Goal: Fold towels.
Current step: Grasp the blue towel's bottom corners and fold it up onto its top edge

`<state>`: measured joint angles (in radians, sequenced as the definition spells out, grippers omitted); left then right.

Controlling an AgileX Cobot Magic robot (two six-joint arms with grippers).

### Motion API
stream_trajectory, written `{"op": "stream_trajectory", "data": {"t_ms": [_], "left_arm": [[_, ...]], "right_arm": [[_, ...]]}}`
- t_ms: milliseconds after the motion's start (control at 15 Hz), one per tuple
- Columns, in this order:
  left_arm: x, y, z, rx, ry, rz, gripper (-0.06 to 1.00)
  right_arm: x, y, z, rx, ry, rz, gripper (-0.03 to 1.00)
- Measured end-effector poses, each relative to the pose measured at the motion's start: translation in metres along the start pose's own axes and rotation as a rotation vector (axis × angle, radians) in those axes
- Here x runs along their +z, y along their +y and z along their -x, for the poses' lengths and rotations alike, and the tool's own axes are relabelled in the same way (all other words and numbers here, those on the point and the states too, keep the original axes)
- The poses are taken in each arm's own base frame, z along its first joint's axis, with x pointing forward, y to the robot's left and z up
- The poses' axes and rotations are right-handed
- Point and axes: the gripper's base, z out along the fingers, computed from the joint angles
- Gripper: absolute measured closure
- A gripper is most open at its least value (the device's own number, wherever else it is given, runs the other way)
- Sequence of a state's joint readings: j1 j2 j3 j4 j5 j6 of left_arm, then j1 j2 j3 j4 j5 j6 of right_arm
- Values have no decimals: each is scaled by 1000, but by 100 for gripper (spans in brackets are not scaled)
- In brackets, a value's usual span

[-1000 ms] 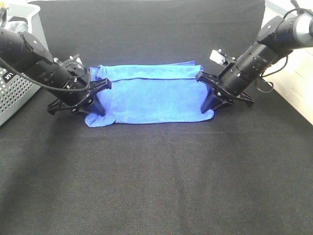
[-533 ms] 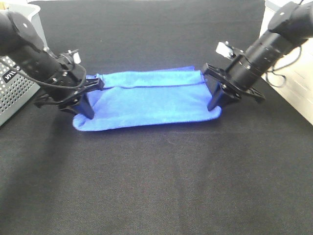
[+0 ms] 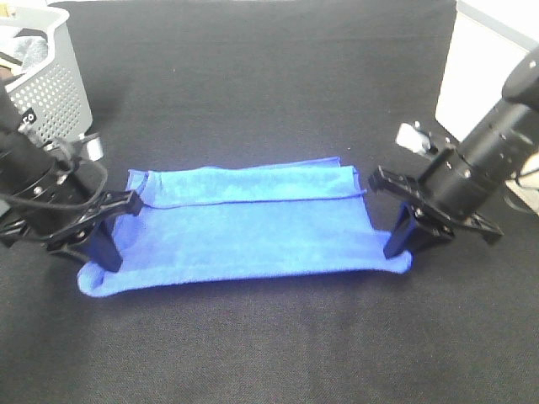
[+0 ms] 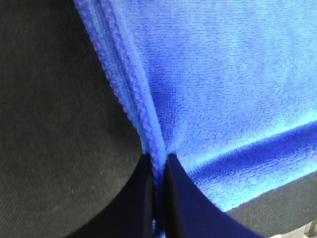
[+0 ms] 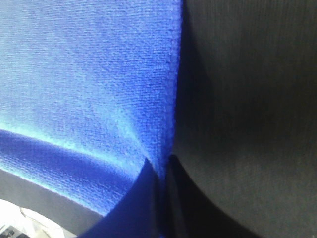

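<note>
A blue towel [image 3: 248, 223] lies folded lengthwise on the black table, stretched between my two grippers. My left gripper [image 3: 105, 257] is shut on the towel's left end, near its front corner. The left wrist view shows the fingers [image 4: 148, 198] pinching the layered blue edge [image 4: 138, 114]. My right gripper [image 3: 397, 246] is shut on the towel's right end. The right wrist view shows its fingers [image 5: 171, 198] closed on the towel's edge [image 5: 168, 99].
A grey perforated basket [image 3: 50, 80] holding cloth stands at the back left. A white surface [image 3: 484, 59] borders the table at the back right. The black tablecloth [image 3: 269, 337] extends in front of the towel.
Both grippers have pulled the towel toward the front of the table, and it now lies wider and flatter. The basket at the back left has become more exposed.
</note>
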<state>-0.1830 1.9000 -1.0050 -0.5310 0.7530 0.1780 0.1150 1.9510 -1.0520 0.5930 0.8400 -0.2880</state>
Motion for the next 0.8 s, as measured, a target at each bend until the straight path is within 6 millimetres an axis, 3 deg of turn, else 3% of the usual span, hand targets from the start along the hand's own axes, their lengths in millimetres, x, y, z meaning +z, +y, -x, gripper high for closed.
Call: {"op": "stream_trajectory", "data": {"t_ms": [400, 533, 600, 800], "left_arm": [[-18, -4, 9, -34, -90, -11, 91], [-28, -5, 25, -44, -142, -22, 91], [-31, -7, 38, -44, -170, -25, 91], [-35, -12, 70, -11, -231, -13, 91]], "right_arm": [[-5, 3, 4, -49, -41, 5, 97], [-20, 12, 23, -85, -119, 11, 97], [-33, 21, 41, -117, -176, 21, 97], [-39, 31, 82, -161, -207, 41, 97]]}}
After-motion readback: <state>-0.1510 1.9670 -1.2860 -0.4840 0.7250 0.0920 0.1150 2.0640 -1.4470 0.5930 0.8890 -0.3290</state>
